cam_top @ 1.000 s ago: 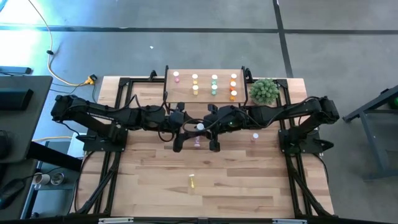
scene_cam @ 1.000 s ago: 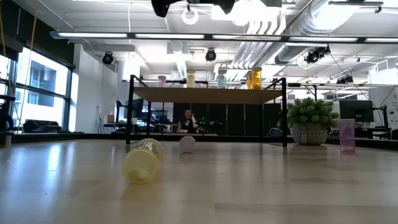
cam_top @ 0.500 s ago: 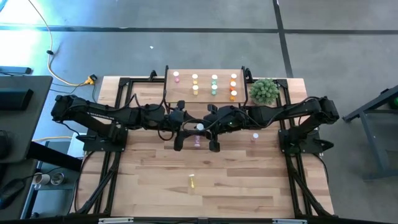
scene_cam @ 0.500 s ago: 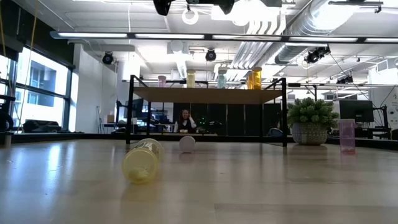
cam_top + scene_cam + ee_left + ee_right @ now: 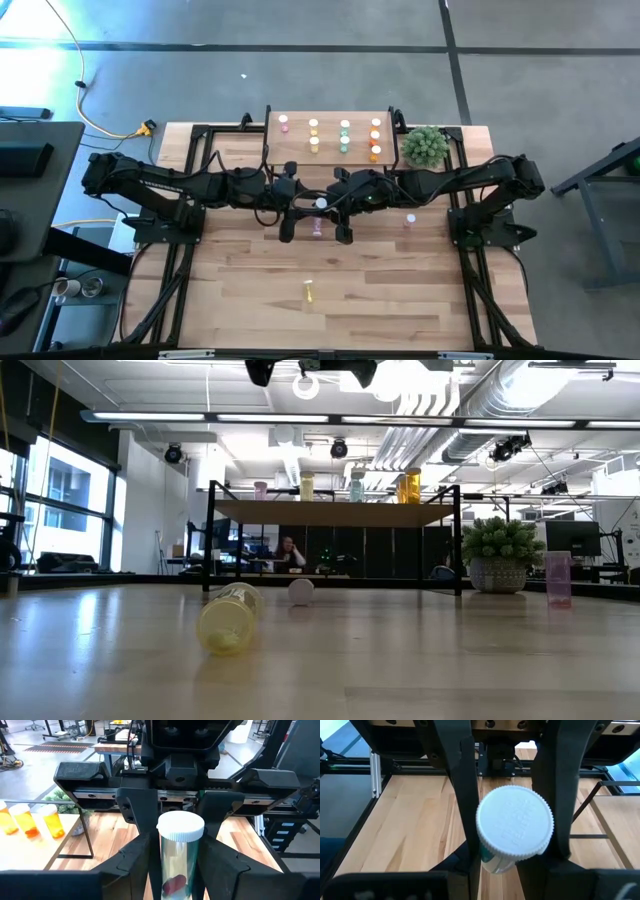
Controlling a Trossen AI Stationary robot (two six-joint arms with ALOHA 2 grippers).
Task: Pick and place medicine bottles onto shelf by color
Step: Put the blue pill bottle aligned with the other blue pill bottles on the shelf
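tabletop [image 5: 380, 270] — both arms meet mid-table — pincers clamp green bottle [image 5: 178, 852]

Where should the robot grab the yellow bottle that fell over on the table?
Grab the yellow bottle around the middle of its body, coming straight down from above. It lies on its side on the bare table with nothing close by, so both long round sides are free to pinch. Pushing from one side would probably roll it.

Two dark jointed arms; black blocky hands [image 5: 175, 845]; cables.
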